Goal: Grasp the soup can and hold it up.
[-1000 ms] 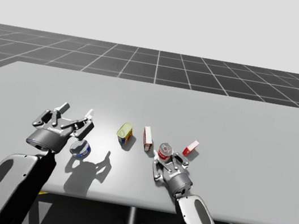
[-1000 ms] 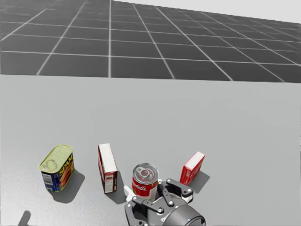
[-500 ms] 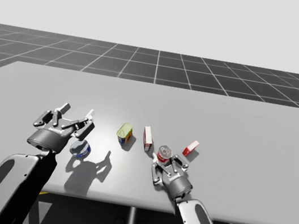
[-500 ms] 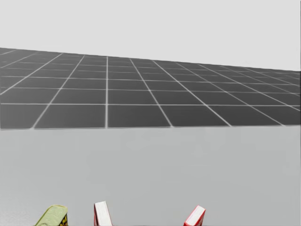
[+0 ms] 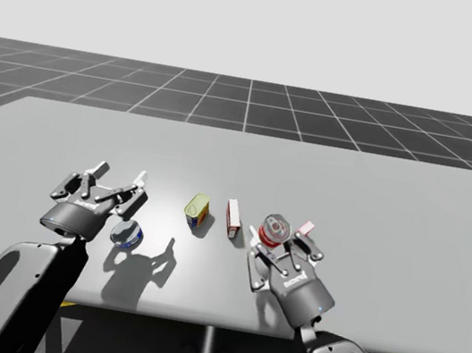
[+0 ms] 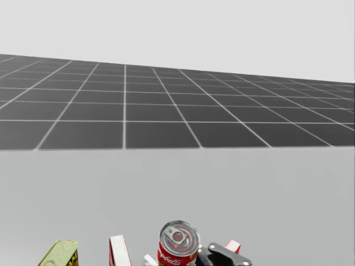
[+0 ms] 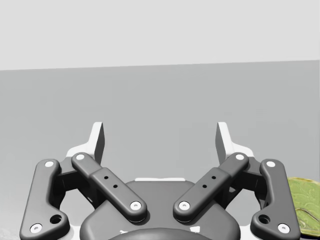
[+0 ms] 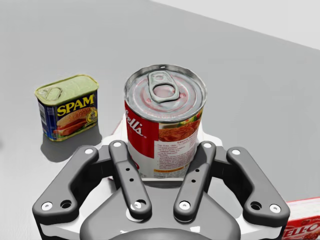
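soup can: The soup can (image 8: 164,125) sits in my right gripper (image 8: 162,150). From the high view I'd say it's clear of the table (image 5: 392,221), roughly over the gap between the tall red-and-white box (image 5: 233,217) and the small red box (image 5: 304,230).

right gripper: It's pinching the can, one finger on each side of the label's lower half. My guess is the low grip lets the palm back the can up so it can't slide down.

which way it points: The pull-tab lid faces up and the long axis runs about vertical, across the fingers. There might be a slight lean, I can't really tell.

left gripper: My left gripper (image 7: 160,140) is spread wide with nothing between the fingers. It hangs just above the round blue can (image 5: 126,234), which reads to me as parked out of the way.

neighbours: The blue tin with the yellow-green lid (image 8: 67,107) stands well off to one side of the can, so nothing crowds the lift.

progress: The grasp looks done, and what's left is getting it properly high and holding it steady.

risk: With such a low pinch the top could wobble if I jerk the arm.
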`<state>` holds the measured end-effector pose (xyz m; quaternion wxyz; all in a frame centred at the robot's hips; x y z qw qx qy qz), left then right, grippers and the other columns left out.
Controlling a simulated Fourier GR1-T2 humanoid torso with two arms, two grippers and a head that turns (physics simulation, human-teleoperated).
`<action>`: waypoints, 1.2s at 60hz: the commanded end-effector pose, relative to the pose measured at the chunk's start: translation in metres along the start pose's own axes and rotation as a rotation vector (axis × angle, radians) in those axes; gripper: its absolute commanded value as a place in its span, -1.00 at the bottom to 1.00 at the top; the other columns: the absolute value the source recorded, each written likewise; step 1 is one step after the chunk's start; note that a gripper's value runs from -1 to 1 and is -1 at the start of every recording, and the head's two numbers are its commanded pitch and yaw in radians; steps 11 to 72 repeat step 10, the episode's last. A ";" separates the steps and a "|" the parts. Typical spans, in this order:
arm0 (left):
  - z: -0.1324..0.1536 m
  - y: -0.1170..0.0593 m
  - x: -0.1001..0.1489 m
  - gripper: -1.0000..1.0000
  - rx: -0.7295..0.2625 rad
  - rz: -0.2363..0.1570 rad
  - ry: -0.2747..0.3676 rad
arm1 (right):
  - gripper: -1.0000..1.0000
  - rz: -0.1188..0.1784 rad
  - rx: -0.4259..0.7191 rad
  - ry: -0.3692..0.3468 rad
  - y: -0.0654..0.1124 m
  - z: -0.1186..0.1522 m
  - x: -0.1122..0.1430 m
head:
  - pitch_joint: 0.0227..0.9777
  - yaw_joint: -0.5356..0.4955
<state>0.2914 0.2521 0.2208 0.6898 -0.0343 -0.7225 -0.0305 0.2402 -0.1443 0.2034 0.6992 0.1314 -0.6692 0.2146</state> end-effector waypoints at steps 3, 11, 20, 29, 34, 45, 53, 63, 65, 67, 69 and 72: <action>0.001 0.001 0.001 -1.00 0.004 0.006 -0.002 | 1.00 0.008 -0.142 -0.173 -0.020 0.002 0.073 | -0.23 -0.35; 0.001 0.001 0.002 -1.00 0.006 0.010 -0.004 | 1.00 -0.010 -0.171 -0.253 -0.027 0.013 0.102 | -0.24 -0.35; 0.001 0.001 0.002 -1.00 0.006 0.010 -0.004 | 1.00 -0.010 -0.171 -0.253 -0.027 0.013 0.102 | -0.24 -0.35; 0.001 0.001 0.002 -1.00 0.006 0.010 -0.004 | 1.00 -0.010 -0.171 -0.253 -0.027 0.013 0.102 | -0.24 -0.35; 0.001 0.001 0.002 -1.00 0.006 0.010 -0.004 | 1.00 -0.010 -0.171 -0.253 -0.027 0.013 0.102 | -0.24 -0.35; 0.001 0.001 0.002 -1.00 0.006 0.010 -0.004 | 1.00 -0.010 -0.171 -0.253 -0.027 0.013 0.102 | -0.24 -0.35; 0.001 0.001 0.002 -1.00 0.006 0.010 -0.004 | 1.00 -0.010 -0.171 -0.253 -0.027 0.013 0.102 | -0.24 -0.35; 0.001 0.001 0.002 -1.00 0.006 0.010 -0.004 | 1.00 -0.010 -0.171 -0.253 -0.027 0.013 0.102 | -0.24 -0.35; 0.001 0.001 0.002 -1.00 0.006 0.010 -0.004 | 1.00 -0.010 -0.171 -0.253 -0.027 0.013 0.102 | -0.24 -0.35; 0.001 0.001 0.002 -1.00 0.006 0.010 -0.004 | 1.00 -0.010 -0.171 -0.253 -0.027 0.013 0.102 | -0.24 -0.35; 0.001 0.001 0.002 -1.00 0.006 0.010 -0.004 | 1.00 -0.010 -0.171 -0.253 -0.027 0.013 0.102 | -0.24 -0.35; 0.001 0.001 0.002 -1.00 0.006 0.010 -0.004 | 1.00 -0.010 -0.171 -0.253 -0.027 0.013 0.102 | -0.24 -0.35</action>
